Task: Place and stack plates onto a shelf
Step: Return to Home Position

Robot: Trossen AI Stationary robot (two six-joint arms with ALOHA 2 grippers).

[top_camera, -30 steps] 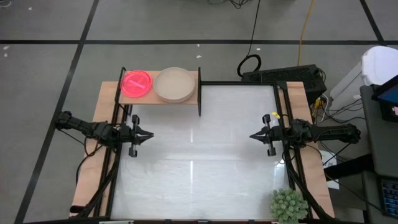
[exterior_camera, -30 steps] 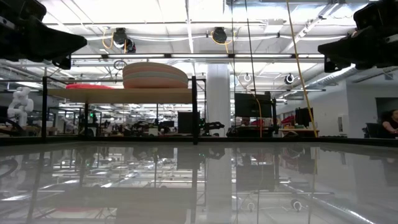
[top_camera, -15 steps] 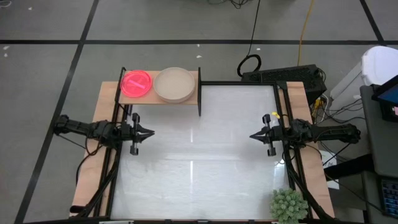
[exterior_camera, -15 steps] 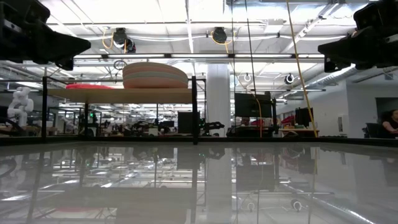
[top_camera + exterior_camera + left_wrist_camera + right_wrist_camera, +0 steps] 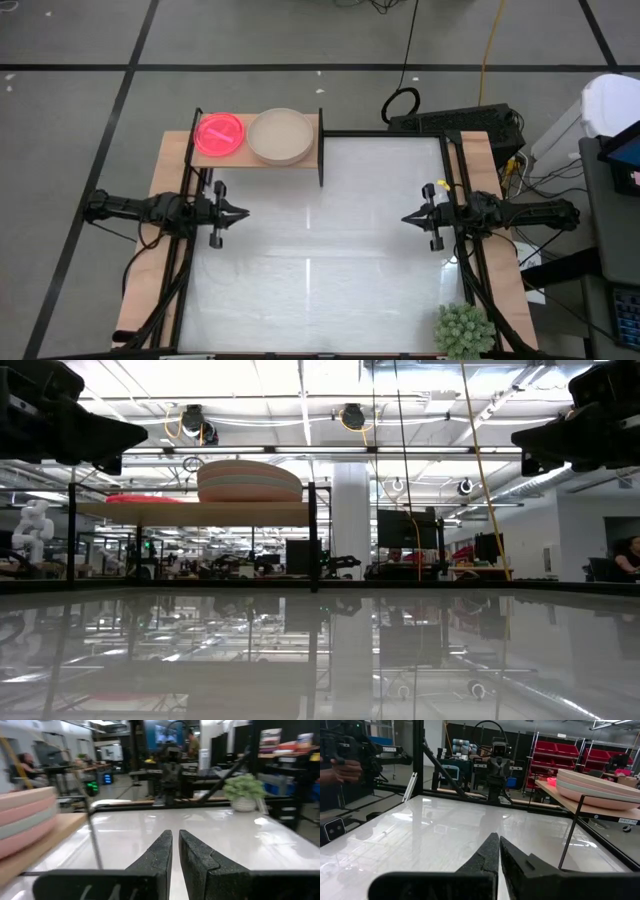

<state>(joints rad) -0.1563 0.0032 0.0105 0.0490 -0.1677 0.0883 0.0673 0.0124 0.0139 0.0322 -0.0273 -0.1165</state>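
The shelf [image 5: 257, 160], a light-wood board on a black frame, stands at the table's far left corner. On it rest a stack of translucent neon pink plates [image 5: 220, 134] and, to their right, a stack of larger beige, grey and dusty-pink plates [image 5: 280, 136]. The low view shows the larger plates [image 5: 250, 481] and the pink plates [image 5: 135, 499] on the shelf [image 5: 190, 511]. My left gripper [image 5: 245, 214] hovers shut at the table's left edge, near of the shelf, and points right. My right gripper [image 5: 405, 219] hovers shut at the right edge and points left. Neither holds anything.
A spiky green plant [image 5: 464, 328] stands at the near right corner. The shelf's black post [image 5: 321, 165] stands at the tabletop's far edge. White tabletop [image 5: 320, 260] lies between the two grippers. A person's hand [image 5: 347, 770] shows in the room beyond the table.
My left arm has swung a little, its rear drifting toward the near edge, so that the gripper points more squarely at the table's right edge. It stays shut. The plates and the right arm have kept still.
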